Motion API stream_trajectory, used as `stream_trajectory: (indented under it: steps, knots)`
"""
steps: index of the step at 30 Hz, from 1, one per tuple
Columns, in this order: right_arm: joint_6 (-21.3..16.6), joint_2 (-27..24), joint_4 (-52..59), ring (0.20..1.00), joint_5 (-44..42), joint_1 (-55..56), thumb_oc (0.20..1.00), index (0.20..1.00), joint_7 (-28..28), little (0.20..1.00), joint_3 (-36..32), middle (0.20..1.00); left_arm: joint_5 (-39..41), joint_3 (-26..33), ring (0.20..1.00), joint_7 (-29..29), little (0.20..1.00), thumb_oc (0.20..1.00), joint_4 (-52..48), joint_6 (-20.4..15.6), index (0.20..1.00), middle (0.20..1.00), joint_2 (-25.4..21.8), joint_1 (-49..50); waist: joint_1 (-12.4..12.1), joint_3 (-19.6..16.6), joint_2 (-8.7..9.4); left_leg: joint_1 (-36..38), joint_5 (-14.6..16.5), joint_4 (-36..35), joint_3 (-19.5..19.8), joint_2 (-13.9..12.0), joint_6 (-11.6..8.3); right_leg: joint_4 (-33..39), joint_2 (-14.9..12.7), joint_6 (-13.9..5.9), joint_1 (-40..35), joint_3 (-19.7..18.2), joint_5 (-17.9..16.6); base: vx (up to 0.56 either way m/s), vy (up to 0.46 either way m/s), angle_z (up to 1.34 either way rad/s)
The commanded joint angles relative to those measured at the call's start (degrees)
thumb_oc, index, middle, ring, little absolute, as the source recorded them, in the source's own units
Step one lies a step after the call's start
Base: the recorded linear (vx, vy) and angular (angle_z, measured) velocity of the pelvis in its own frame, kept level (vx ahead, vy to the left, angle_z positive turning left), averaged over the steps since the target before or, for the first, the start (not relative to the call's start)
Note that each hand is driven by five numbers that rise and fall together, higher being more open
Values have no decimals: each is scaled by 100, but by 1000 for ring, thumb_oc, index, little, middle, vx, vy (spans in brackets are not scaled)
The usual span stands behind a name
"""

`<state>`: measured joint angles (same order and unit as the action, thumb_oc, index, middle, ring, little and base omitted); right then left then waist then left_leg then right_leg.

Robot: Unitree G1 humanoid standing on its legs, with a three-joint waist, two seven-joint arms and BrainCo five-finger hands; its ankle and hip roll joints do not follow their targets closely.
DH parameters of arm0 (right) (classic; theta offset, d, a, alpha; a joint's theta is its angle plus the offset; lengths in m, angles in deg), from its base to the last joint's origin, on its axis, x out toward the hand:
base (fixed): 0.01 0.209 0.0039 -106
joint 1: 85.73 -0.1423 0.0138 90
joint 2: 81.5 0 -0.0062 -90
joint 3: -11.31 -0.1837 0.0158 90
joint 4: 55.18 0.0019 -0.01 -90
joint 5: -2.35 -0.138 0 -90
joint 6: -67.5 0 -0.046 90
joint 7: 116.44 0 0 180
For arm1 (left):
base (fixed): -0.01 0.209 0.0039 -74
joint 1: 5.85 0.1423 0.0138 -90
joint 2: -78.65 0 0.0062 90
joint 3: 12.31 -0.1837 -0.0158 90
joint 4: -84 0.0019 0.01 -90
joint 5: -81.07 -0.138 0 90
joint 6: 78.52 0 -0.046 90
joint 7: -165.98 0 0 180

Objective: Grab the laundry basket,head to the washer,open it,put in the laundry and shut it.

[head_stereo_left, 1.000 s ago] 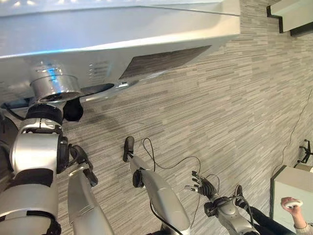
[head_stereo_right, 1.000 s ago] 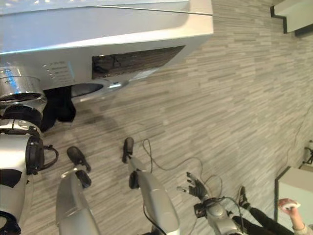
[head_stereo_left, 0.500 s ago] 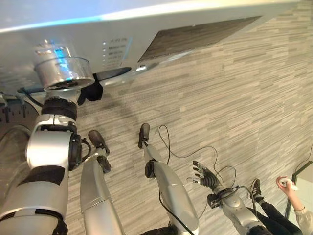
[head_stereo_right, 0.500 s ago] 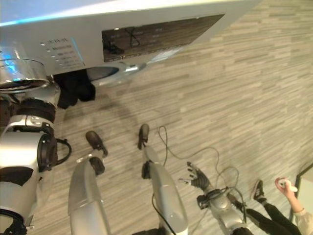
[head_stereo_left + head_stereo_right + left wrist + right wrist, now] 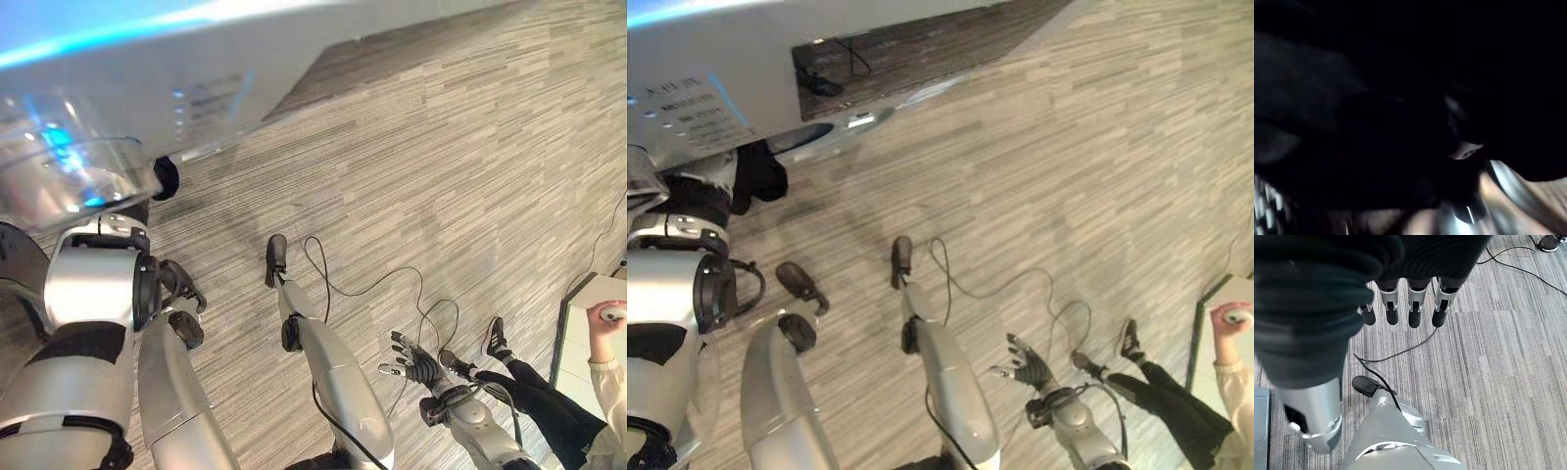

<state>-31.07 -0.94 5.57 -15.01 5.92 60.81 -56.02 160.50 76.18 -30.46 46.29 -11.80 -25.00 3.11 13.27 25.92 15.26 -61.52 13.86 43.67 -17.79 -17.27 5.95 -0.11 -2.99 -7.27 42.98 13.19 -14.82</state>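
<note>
Washer [image 5: 745, 78] looms above; left hand's fingers I cannot tell (dark wrist view). Right hand [image 5: 1410, 308] hangs idle, fingers straight. Laundry should be soft and light: bunch it, I judge.

We see the washer [image 5: 803, 69] up top-left, w/ our left arm reaching under its front edge; left hand hidden there. Our right hand [image 5: 416, 367] hangs low at the right over the floor [image 5: 470, 166], well apart from the washer. Just right of that hand, a person [image 5: 563, 406] stands on the floor, a cabinet [image 5: 583, 328] behind them.
</note>
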Motion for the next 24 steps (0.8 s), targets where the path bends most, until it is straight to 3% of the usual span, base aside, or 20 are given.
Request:
stream_trajectory:
  steps: [1,2,3,4,5,6,7,8,9,11,16,19,21,22,23,24]
  knots:
    - [35,-590,463,1000,-174,516,1000,1000,-69,1000,-442,1000,593,-439,438,762,438,438,-829,-543,438,438,-253,422,-225,13,-41,216,512,214,521,205,-499,85,-669,-773,-406,-186,-364,-28,56,-3]
    - [42,-631,471,1000,-147,531,1000,1000,-60,1000,-439,1000,503,-503,542,696,542,542,-806,-578,542,542,-235,440,-243,36,-74,220,510,197,524,223,-487,78,-673,-773,-404,-177,-360,-21,37,-1]
    - [45,-631,478,1000,-144,542,1000,1000,-58,1000,-450,1000,468,-506,925,657,925,925,-823,-588,925,925,-216,439,-246,42,-81,223,508,193,530,229,-484,76,-677,-773,-409,-169,-358,-20,33,6]
    - [55,-659,490,1000,-103,526,1000,1000,-58,1000,-411,1000,327,-548,1000,521,1000,1000,-652,-565,1000,1000,-214,464,-270,72,-116,225,500,172,519,252,-475,71,-685,-773,-410,-161,-350,-19,30,6]
    - [71,-678,490,1000,-69,519,1000,1000,-40,1000,-392,1000,173,-591,1000,412,1000,1000,-558,-502,1000,1000,-209,436,-274,109,-140,240,486,139,511,282,-462,57,-705,-773,-412,-145,-352,-35,59,5]
    - [70,-767,467,1000,-10,453,1000,1000,9,1000,-376,1000,-544,-758,1000,125,1000,1000,112,-110,1000,1000,-381,400,-336,158,-213,263,492,125,490,305,-445,24,-735,-773,-436,-99,-349,-34,44,2]
    - [68,-761,465,1000,-9,434,1000,1000,12,1000,-377,1000,-567,-760,1000,114,1000,1000,138,-90,1000,1000,-390,354,-320,172,-201,251,460,116,485,323,-435,27,-753,-773,-426,-93,-363,-50,48,5]
    - [58,-837,496,1000,-10,355,1000,1000,-2,1000,-368,1000,-1205,-950,1000,120,1000,1000,908,568,1000,1000,-570,429,-341,196,-246,259,465,96,476,338,-426,-44,-762,-773,-434,-70,-317,-39,19,5]
    - [58,-833,497,1000,-13,329,1000,1000,-2,1000,-360,1000,-1216,-955,1000,160,1000,1000,988,601,1000,1000,-599,354,-318,208,-231,245,438,90,472,354,-418,-48,-778,-773,-419,-65,-322,-45,26,6]
    - [1,-937,641,1000,-83,388,1000,1000,-97,1000,-431,1000,-2123,-1315,1000,395,1000,1000,1442,1036,1000,1000,-960,316,-307,230,-231,228,405,70,456,329,-391,-277,-785,-773,-394,15,-156,-64,19,6]
    - [-176,-1083,1169,1000,-188,474,1000,1000,-125,1000,-565,1000,-3078,-1297,1000,299,1000,1000,1846,1290,1000,1000,-945,675,-294,372,-255,249,403,109,462,357,-299,-993,-751,-773,-164,84,307,-42,31,6]
    - [-245,-1092,1321,1000,-107,543,1000,1000,-132,1000,-486,1000,-3379,-1244,1000,208,1000,1000,1718,1251,1000,1000,-840,928,-305,385,-272,251,468,175,453,390,-247,-1385,-764,-740,48,105,537,-3,36,16]
    - [-294,-1125,1380,1000,35,533,1000,1000,-46,1000,-302,1000,-3095,-959,1000,155,1000,1000,1512,1092,1000,1000,-526,1241,-344,388,-282,209,469,172,482,452,-232,-1736,-774,-696,311,216,774,20,-10,23]
    - [-358,-1030,1363,1000,124,500,1000,1000,67,1000,-225,1000,-3291,-909,1000,-23,1000,1000,1121,919,1000,1000,-294,1606,-409,388,-356,134,399,122,544,502,-249,-1951,-857,-668,510,315,887,33,-110,22]
    - [-461,-922,1352,1000,173,558,1000,1000,163,1000,-240,1000,-4102,-1039,1000,-495,1000,1000,513,698,1000,1000,-251,1962,-468,388,-422,97,299,31,567,549,-279,-2030,-936,-637,598,372,931,31,-102,24]
    - [-467,-919,1347,1000,178,564,1000,1000,167,1000,-239,1000,-4141,-1032,1000,-542,1000,1000,465,710,1000,1000,-234,1991,-465,388,-423,103,292,24,570,556,-280,-2033,-941,-636,593,376,933,17,-72,28]
